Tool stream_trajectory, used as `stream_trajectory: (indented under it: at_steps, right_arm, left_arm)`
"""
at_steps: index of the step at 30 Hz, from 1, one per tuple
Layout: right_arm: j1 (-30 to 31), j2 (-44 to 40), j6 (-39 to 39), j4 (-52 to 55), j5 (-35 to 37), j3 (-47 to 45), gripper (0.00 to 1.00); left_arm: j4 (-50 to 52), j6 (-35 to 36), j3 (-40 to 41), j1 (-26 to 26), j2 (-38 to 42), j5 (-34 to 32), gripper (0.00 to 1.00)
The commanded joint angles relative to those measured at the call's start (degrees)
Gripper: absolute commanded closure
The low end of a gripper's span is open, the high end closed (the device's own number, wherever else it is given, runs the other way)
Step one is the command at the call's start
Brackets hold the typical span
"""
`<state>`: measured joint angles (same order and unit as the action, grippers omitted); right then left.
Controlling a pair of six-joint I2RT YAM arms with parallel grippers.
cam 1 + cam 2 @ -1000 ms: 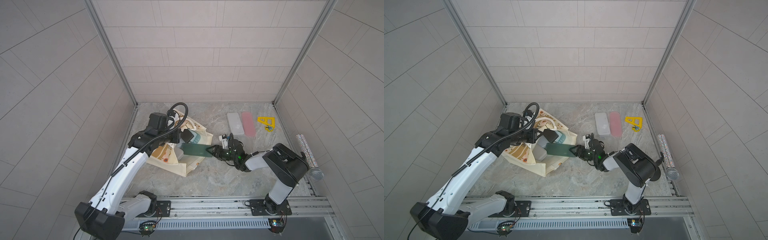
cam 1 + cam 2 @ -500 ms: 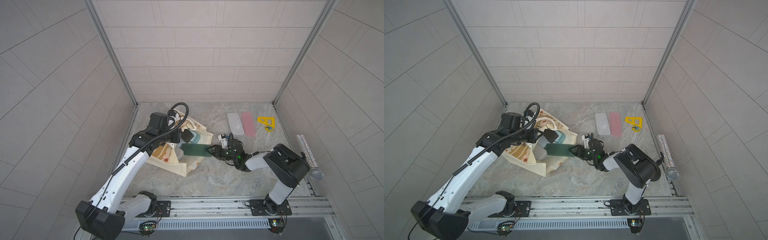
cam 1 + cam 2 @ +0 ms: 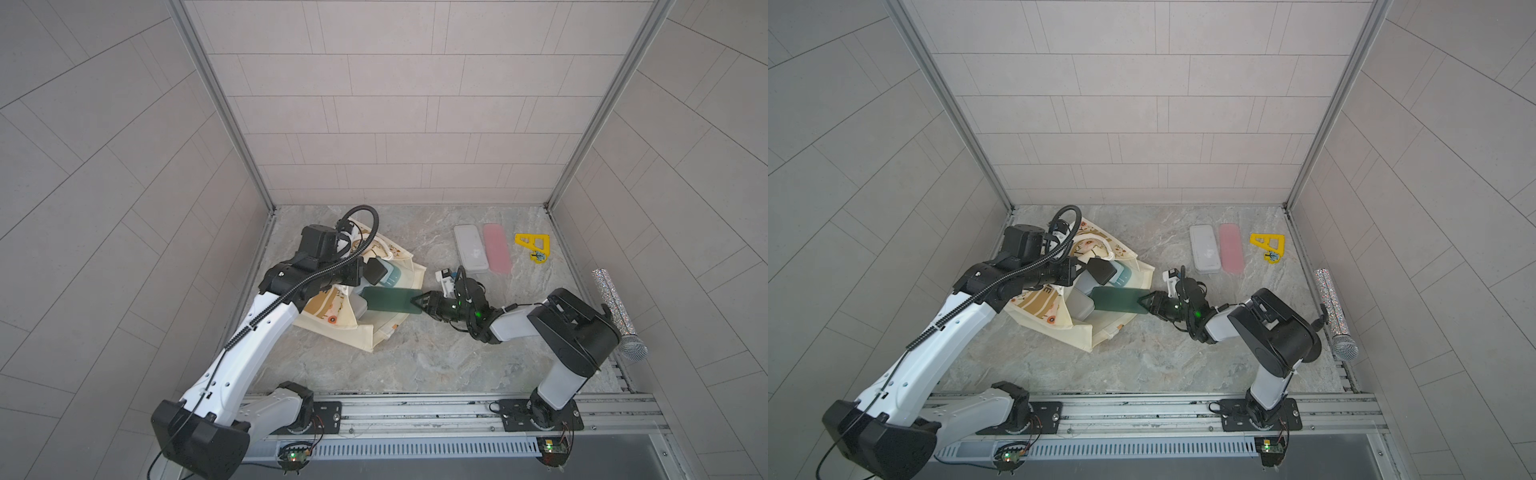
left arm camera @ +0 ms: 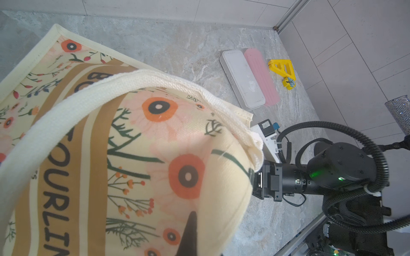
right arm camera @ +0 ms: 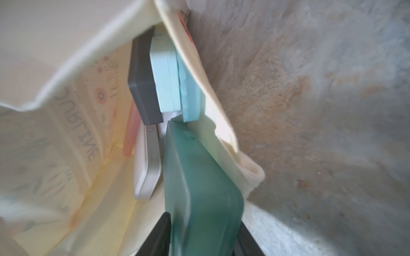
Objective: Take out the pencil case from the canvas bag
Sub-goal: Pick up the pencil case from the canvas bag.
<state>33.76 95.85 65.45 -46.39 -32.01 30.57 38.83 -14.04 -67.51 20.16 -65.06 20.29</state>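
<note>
My right gripper (image 3: 417,300) has its jaws pressed on the two flat faces of the dark green pencil case (image 3: 386,299), taking it by its near end so that it can slide out lengthwise. The case lies half out of the canvas bag (image 3: 365,332), its far end wedged among a dark grey case (image 5: 142,84), a light blue one (image 5: 165,73) and a white tin (image 5: 147,164). The bag sits at nine o'clock from that gripper.

My left gripper (image 4: 190,232) is clamped tight with the bag's cloth bunched over it. I judge it is lifting the upper wall to keep the mouth open, though the pinch itself is hidden. A white case (image 3: 470,248) and a pink case (image 3: 497,248) lie on the table (image 3: 415,365) at one o'clock.
</note>
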Motion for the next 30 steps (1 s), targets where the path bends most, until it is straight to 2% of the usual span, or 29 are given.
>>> stream_trajectory:
  at_steps: [1,8,16,19,22,26,30]
  right_arm:
    - [0.4,-4.4,-2.6,4.8,1.5,1.1,0.58]
    - [0.4,-11.2,-5.6,12.3,3.1,1.5,0.6]
    - [0.4,-24.2,-10.8,25.0,7.6,0.7,0.66]
    - [0.4,-30.2,-12.9,31.9,11.5,0.5,0.67]
    - [0.2,-34.5,-13.1,34.3,14.7,-0.7,0.69]
    - [0.2,-34.5,-13.8,36.1,15.3,-0.4,0.7]
    - [0.2,-29.2,-13.6,32.9,13.3,-0.9,0.65]
  left_arm:
    - [-3.8,0.6,-2.2,0.1,0.7,-0.6,1.0]
    - [-3.2,0.6,-2.5,0.1,0.8,-2.0,1.0]
    - [-1.4,-1.0,-3.1,0.0,1.3,-13.3,1.0]
    - [-1.3,-1.3,-3.1,-0.1,1.6,-15.7,1.0]
    - [-1.7,-1.5,-2.8,-0.2,1.8,-16.8,1.0]
    - [-1.7,-1.7,-2.9,-0.2,1.4,-15.8,1.0]
    - [-2.0,-2.0,-2.5,-0.2,1.0,-14.4,1.0]
